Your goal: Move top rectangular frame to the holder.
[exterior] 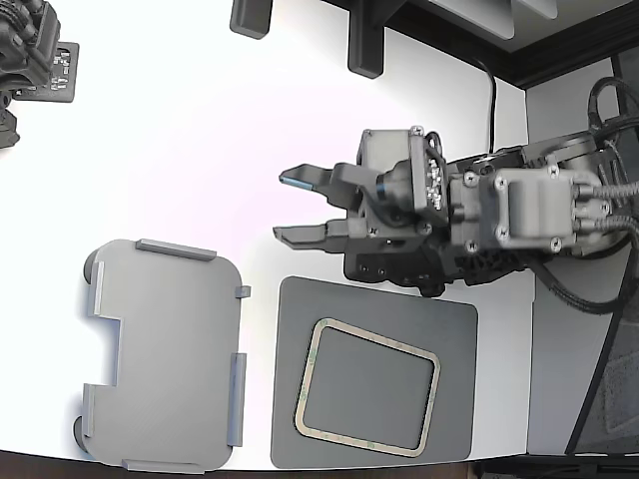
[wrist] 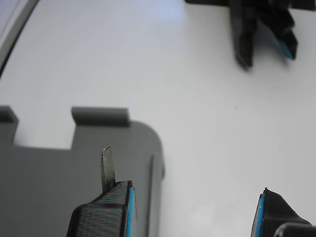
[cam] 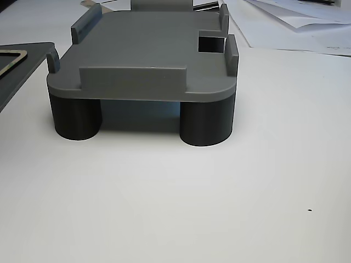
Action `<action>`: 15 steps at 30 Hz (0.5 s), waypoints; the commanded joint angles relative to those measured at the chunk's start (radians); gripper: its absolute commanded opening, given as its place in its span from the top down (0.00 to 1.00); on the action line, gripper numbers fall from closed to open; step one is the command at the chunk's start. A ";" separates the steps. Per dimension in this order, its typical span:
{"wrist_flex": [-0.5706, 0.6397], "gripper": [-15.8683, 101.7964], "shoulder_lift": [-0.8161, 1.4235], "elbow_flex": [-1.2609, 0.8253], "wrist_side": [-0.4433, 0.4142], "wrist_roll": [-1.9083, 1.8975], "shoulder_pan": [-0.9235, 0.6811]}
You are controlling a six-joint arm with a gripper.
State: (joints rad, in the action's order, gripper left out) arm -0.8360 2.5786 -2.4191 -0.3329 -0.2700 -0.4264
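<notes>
Look at the exterior view first: your tool hangs over the bare white table with its two fingers spread wide and nothing between them. It sits apart from both task things, just beyond the far edge of the dark grey mat.

The top rectangular frame lies flat on that mat, slightly turned, its tan outline with greenish marks plain to see. The holder stands on the table at the exterior view's left of the mat, close beside it but not touching, with nothing on it.

The wrist view gives you what the overhead cannot: the blue pads on the fingertips and a corner of the holder with raised tabs lying beyond the fingers. You see no frame there. A second dark gripper shows at the far side of the table.

The other view adds the holder's height: its tray rides on dark round feet above the table, with raised tabs and a side notch. You catch only a corner of the frame on the mat at that view's left edge.
</notes>
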 commanded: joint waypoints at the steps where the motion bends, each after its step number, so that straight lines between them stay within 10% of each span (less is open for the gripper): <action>1: -0.086 0.02 -0.141 0.129 -0.074 -0.146 -0.143; 5: -0.130 0.02 -0.229 0.184 0.061 -0.299 -0.196; 15: -0.437 0.02 -0.637 0.523 -0.094 -0.693 -0.528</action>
State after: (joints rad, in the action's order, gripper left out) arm -1.1842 2.0310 -2.0187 -0.3958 -0.8606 -0.9081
